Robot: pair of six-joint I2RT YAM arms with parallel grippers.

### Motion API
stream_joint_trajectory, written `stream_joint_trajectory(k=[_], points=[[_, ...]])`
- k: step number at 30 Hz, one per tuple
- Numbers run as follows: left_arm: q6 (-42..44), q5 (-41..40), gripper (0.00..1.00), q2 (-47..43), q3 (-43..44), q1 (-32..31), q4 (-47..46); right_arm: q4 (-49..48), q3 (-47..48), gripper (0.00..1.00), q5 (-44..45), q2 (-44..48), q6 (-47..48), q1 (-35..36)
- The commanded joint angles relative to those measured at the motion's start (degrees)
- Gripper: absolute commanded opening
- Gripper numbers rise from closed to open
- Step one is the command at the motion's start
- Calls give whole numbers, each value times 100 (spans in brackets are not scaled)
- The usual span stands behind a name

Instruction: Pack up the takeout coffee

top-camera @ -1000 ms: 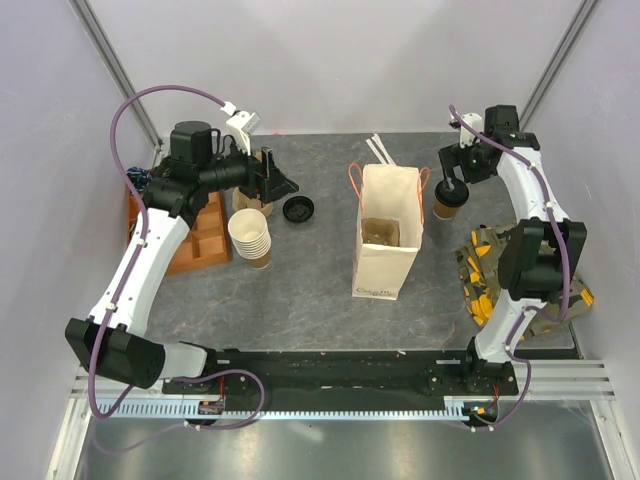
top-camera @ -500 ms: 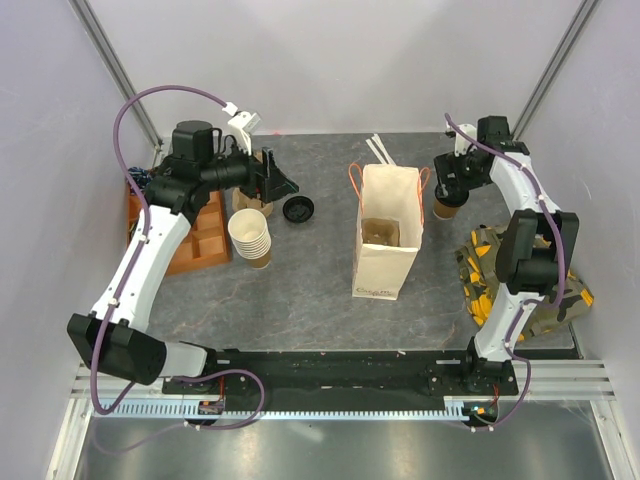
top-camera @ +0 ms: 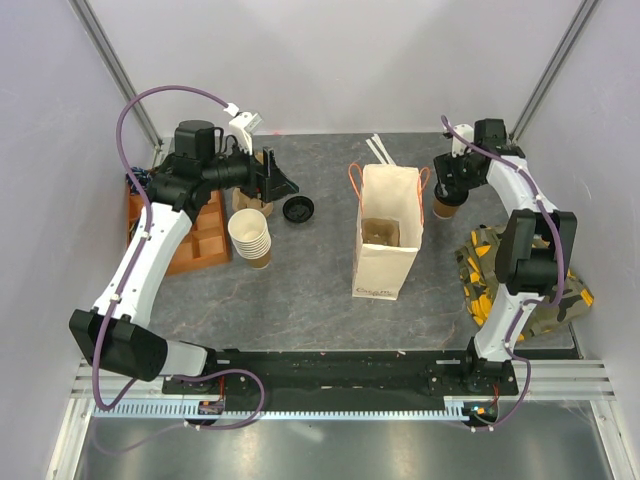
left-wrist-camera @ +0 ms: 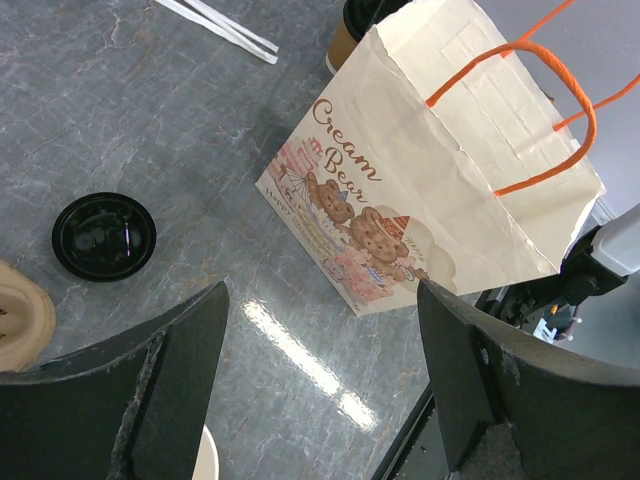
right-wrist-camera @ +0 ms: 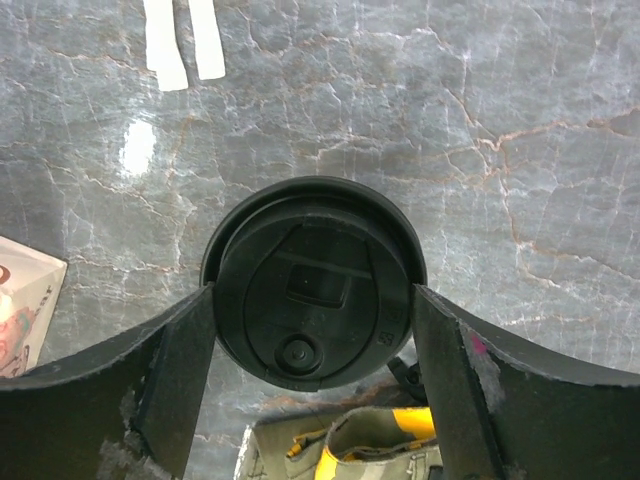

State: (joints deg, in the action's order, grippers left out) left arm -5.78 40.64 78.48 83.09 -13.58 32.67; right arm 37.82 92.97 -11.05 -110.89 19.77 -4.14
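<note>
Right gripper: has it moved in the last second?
Yes. The right gripper has shifted slightly left, toward the paper bag, and its fingers now flank the takeout coffee.

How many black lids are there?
2. One tops the takeout coffee right of the paper bag; a loose lid lies on the table left of the bag. More may be hidden.

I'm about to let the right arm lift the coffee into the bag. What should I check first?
1. Lid seated on the takeout coffee: ok.
2. The right gripper straddles its lid, one finger on each side: ok.
3. Grip firm enough to lift: cannot tell.
4. The paper bag upright, mouth open: ok.
5. Room inside the bag: ok.
6. The left gripper open, empty, away from the bag: ok.
</note>
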Motion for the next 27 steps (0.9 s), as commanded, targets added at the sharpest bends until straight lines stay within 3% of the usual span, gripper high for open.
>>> stream_joint_trajectory(k=[1,14,19,27], points=[[-143,102,83,10,216,22,-50,-38,-262,82,129,76,71,115],[-134,119,83,1,278,75,3,725,299,69,69,630,291,-95],[-134,198,83,1,243,84,-32,1629,854,61,-633,569,396,-403],[-204,242,82,-61,94,75,-199,3132,1531,59,-2137,568,914,-1026]])
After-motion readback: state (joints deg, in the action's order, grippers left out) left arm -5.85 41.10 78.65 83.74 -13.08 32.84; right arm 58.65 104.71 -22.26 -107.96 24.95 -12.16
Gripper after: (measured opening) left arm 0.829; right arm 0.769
